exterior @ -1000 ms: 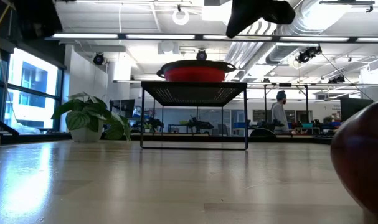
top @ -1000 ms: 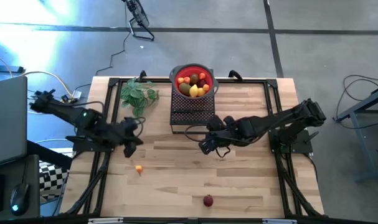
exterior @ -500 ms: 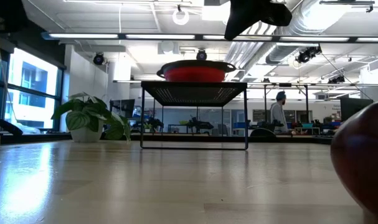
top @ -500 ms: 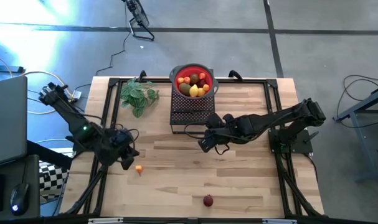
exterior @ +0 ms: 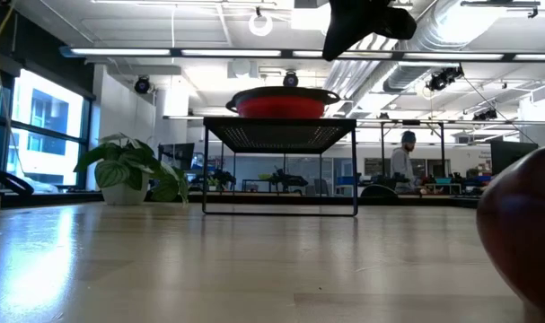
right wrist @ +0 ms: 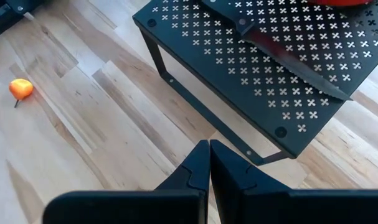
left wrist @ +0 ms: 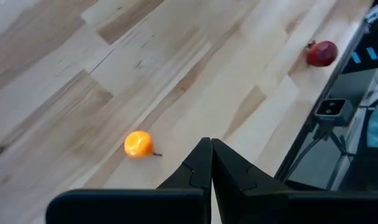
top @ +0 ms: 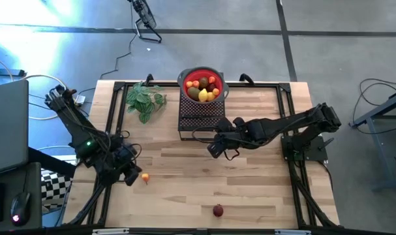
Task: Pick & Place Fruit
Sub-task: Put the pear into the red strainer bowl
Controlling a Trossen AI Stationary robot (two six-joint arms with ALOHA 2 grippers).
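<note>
Left pincer (left wrist: 210, 163) closed beside orange fruit (left wrist: 138, 144)

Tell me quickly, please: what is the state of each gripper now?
Left gripper: closed, holding nothing, close to the small orange fruit.
Right gripper: closed, holding nothing, beside the black rack.
</note>
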